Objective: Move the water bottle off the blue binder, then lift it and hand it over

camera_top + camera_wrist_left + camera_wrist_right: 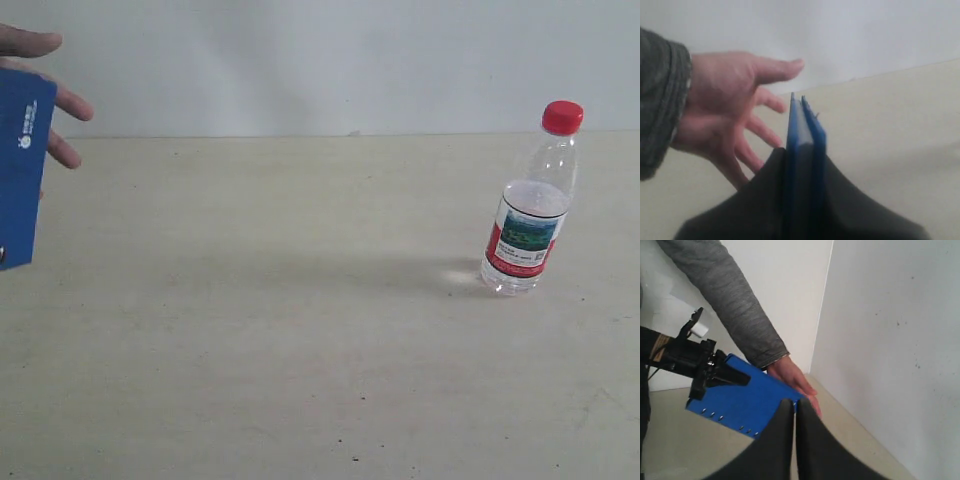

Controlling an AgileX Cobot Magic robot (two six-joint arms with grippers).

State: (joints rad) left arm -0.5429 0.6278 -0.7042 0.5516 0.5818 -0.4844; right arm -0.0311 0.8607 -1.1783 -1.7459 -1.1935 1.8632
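The water bottle (pixel 528 215), clear with a red cap and a red, white and green label, stands upright on the table's right side, touched by nothing. The blue binder (pixel 22 170) is held up in the air at the far left edge of the exterior view. In the left wrist view it shows edge-on (pixel 805 130), with my left gripper (pixel 805 150) shut on it. In the right wrist view the binder (pixel 747 402) appears with that left gripper (pixel 717 372) clamped on its edge. My right gripper (pixel 795 405) is shut on nothing, away from both. Neither gripper shows in the exterior view.
A person's open hand (pixel 45 70) in a grey sleeve reaches to the raised binder's far side; its fingers (pixel 760 100) spread close beside the binder. The beige table (pixel 300 350) meets a white wall (pixel 330 60) at the back.
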